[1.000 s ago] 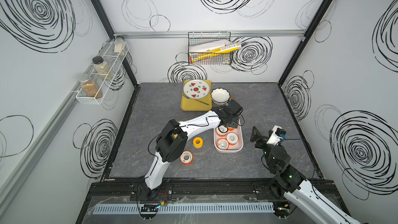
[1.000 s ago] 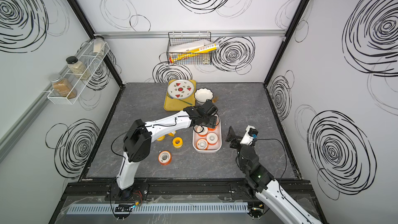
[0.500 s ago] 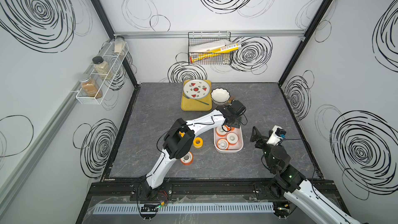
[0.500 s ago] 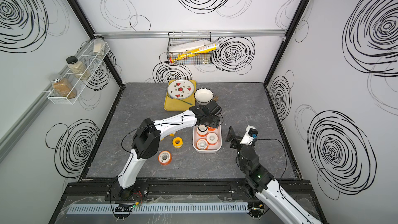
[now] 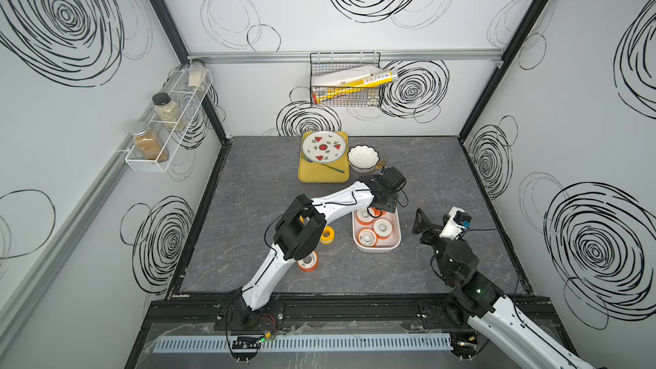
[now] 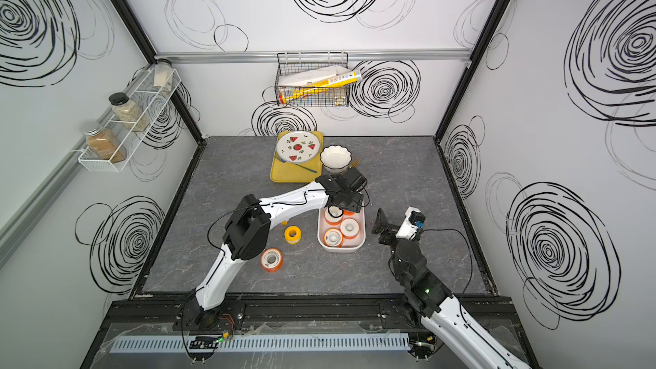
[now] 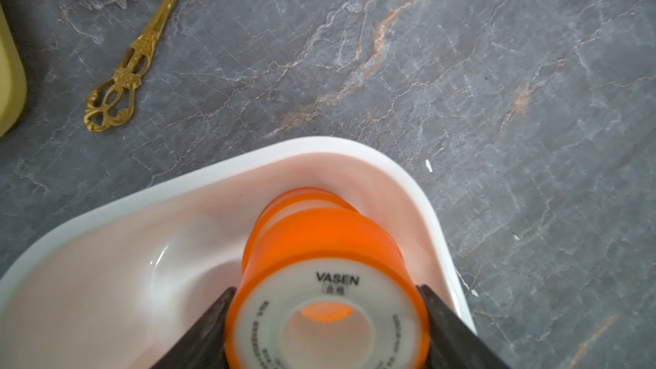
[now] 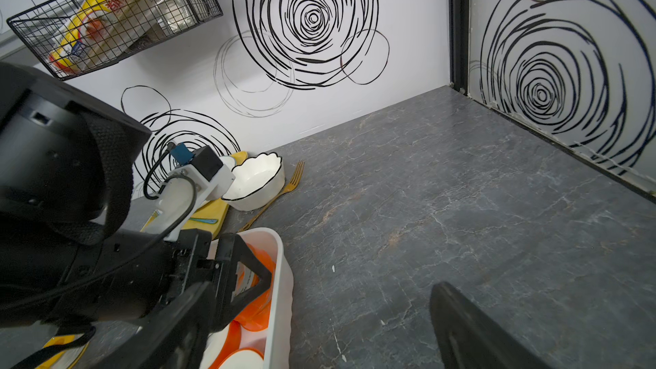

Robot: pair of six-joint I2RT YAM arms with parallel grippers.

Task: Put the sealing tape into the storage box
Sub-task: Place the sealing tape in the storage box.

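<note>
Grey, marble-veined stone surface (image 5: 443, 179) between white walls scribbled with black spirals; tape spools in and beside a white tub.
Left hand (image 7: 324, 291) pinches a round, orange-flanged spool of sealing tape (image 7: 319, 239) between two black fingers at the far end of the smooth, round-cornered plastic storage box (image 5: 377, 249). Three more spools (image 5: 382, 227) lie flat inside it, white faces up. A yellow spool (image 5: 327, 235) and an orange spool (image 5: 308, 260) sit loose on the surface to the box's left. Right hand (image 5: 424, 223) hangs just beside the box, spread wide, holding nothing.

Gripped sealing tape (image 7: 330, 253) cropped at edge, label print (image 7: 261, 315) blurred, storage box (image 5: 377, 248) end hidden under left arm (image 5: 337, 204)
</note>
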